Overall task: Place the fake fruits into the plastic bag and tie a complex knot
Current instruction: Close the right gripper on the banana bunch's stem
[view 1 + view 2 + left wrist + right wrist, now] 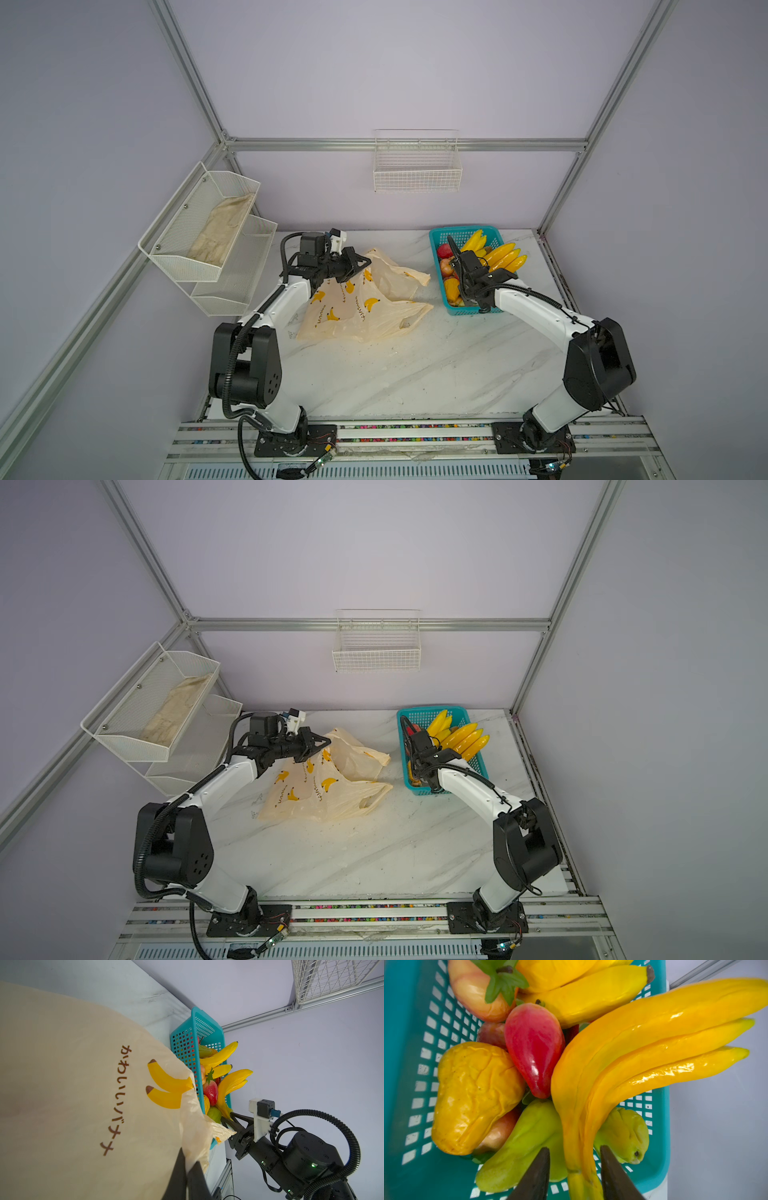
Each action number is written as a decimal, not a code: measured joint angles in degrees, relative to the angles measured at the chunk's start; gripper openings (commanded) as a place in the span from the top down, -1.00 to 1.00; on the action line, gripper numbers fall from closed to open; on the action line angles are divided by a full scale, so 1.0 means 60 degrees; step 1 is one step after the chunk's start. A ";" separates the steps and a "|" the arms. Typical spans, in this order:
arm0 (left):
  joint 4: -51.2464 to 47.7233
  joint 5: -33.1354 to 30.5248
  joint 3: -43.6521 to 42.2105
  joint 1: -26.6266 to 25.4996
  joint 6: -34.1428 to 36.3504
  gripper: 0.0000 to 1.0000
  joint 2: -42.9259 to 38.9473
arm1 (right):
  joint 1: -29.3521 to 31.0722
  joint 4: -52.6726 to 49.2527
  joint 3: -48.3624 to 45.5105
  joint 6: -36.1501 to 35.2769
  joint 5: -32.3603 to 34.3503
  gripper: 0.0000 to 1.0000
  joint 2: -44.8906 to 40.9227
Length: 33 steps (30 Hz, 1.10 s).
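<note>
Right claw straddles the stem of the banana bunch inside the teal basket, jaws narrow, one side not yet touching. Glossy, stiff, probably light and slippery: the stem suits best. Left claw pinches the filmy plastic bag beside the basket.

one bag, one teal basket, two arms

open table along the front; narrow gap between bag and basket; basket crammed with fruit, bananas overhanging its rim.
</note>
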 measured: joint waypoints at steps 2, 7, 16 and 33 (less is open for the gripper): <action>0.0000 0.0000 0.0000 0.0000 0.0000 1.00 0.0000 | -0.0029 0.0000 0.0000 -0.0044 0.0051 0.24 0.0000; 0.0000 -0.0004 0.0000 0.0000 0.0000 1.00 0.0000 | -0.0044 0.0000 0.0000 -0.0113 0.0131 0.31 0.0058; 0.0000 0.0000 0.0000 0.0000 0.0000 1.00 0.0000 | -0.0044 0.0000 0.0004 -0.0157 0.0138 0.51 0.0211; 0.0000 0.0000 0.0000 0.0000 -0.0004 1.00 0.0000 | -0.0044 0.0004 0.0109 -0.0295 0.0127 0.82 0.0248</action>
